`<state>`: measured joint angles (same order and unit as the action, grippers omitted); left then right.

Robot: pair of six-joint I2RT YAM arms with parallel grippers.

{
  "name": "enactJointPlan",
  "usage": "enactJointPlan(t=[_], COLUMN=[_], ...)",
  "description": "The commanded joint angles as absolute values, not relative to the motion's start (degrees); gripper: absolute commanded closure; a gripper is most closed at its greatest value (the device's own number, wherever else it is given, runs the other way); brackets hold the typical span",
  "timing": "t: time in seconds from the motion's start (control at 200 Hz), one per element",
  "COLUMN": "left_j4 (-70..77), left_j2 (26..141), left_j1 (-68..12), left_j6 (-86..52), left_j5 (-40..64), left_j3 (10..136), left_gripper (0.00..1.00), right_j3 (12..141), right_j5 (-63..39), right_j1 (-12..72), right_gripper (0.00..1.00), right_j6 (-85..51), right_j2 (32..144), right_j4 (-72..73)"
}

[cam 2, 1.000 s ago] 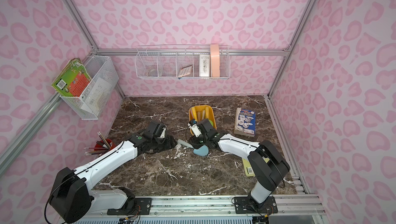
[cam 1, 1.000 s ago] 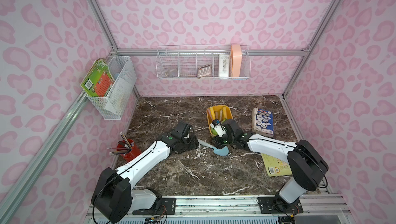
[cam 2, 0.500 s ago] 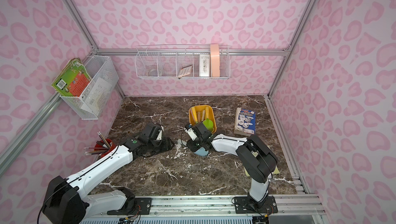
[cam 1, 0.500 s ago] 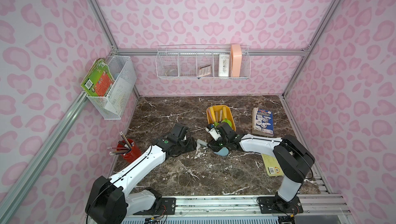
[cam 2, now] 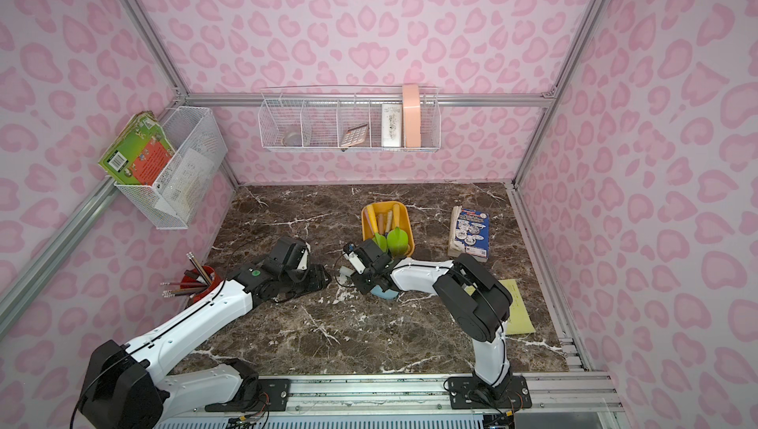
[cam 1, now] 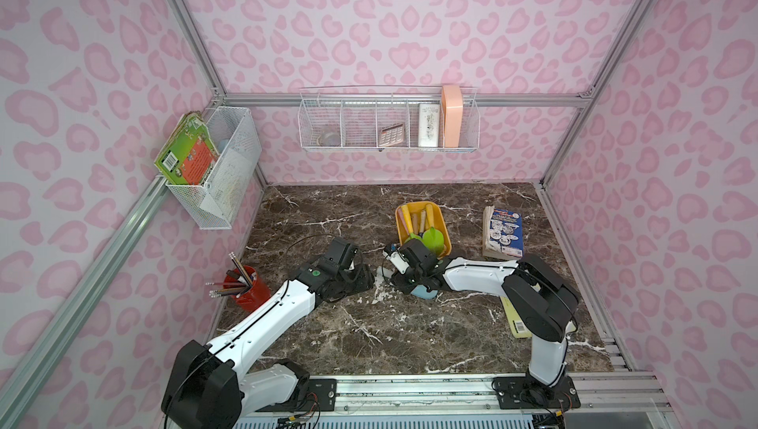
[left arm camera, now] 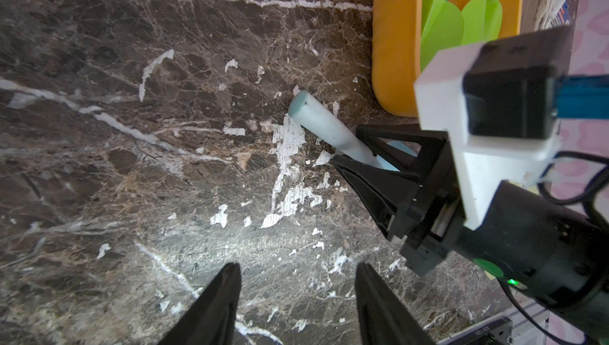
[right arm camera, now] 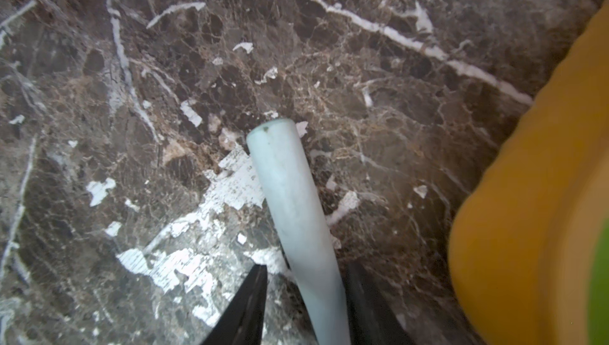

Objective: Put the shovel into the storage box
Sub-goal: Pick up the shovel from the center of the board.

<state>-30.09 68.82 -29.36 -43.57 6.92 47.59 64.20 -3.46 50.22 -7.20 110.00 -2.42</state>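
pale blue shovel (right arm camera: pixel 290 195) lies on worktop (cam 1: pixel 369 336), just outside storage box (left arm camera: pixel 392 46), not in it. right fingers (right arm camera: pixel 250 307) straddle its handle, narrow, slight gap showing, not clamped. left fingers (left arm camera: pixel 217 310) wide apart, empty, low over worktop nearby. green scoops (cam 1: pixel 432 238) lie inside box.

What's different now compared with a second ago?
The right gripper shifted a little away from the storage box and down over the handle of the pale blue shovel, its jaws narrowing around it without pinching yet. The shovel lies unmoved on the table; the left gripper waits open nearby, as before.
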Motion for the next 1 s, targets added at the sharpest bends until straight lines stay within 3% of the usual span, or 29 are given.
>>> enactJointPlan(t=[0.0,0.365,0.63,0.995], left_j4=[-30.44,-30.76,-30.85,-30.94], left_j2=[68.64,67.94,67.24,67.5], left_j1=[-29.27,-29.2,-29.09,-29.09], left_j6=[-43.71,-44.12,-43.95,-43.58], left_j5=[6.62,6.16,6.08,6.59], left_j3=[47.55,47.2,47.13,48.11], left_gripper=[0.4,0.4,0.4,0.4], right_j3=[65.05,65.61,65.78,64.99], right_j5=[-0.49,-0.23,-1.41,-4.45], right_j1=[50.9,51.43,51.93,51.26], right_gripper=[0.58,0.66,0.83,0.84], right_j6=[-5.99,-5.56,-6.4,-9.0], right_j2=[110.73,112.76,111.36,102.16], right_j4=[-3.69,-3.6,-4.22,-5.57])
